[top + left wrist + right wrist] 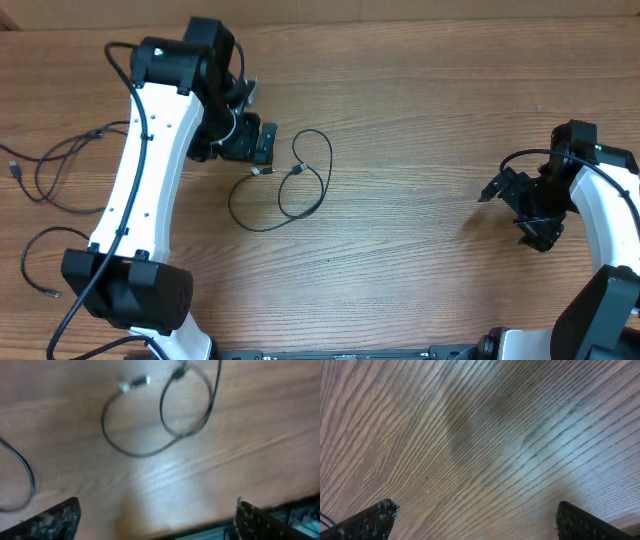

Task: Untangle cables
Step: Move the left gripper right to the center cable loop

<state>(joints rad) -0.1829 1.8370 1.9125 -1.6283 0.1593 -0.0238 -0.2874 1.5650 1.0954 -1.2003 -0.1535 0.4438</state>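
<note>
At the bottom edge of the left wrist view, the left gripper [157,510] shows two dark, rough-speckled fingers [55,521] set wide apart, with nothing between them but the table [165,485], a pale wood-grain surface with a soft sheen. Farther up that frame lies the looped cable [134,453], a thin, round black cord bent into one wide arc and one tighter oval that cross each other. A small silver plug [141,381] and a black plug [177,375] sit at the top edge; whether this is one cord or two cannot be told. In the right wrist view the right gripper [475,517] likewise holds its blunt fingers [370,521] spread wide above bare, strongly ribbed grain, gripping nothing. From overhead, a loose curl of cord [24,265] lies at lower left beside the base of the white-shelled left arm [140,170]. Higher at the left edge, more thin cables [98,132] sprawl in open bends. The looped cable rests at centre left of that frame, just beside the left gripper's black head and well apart from the right gripper at the right.
</note>
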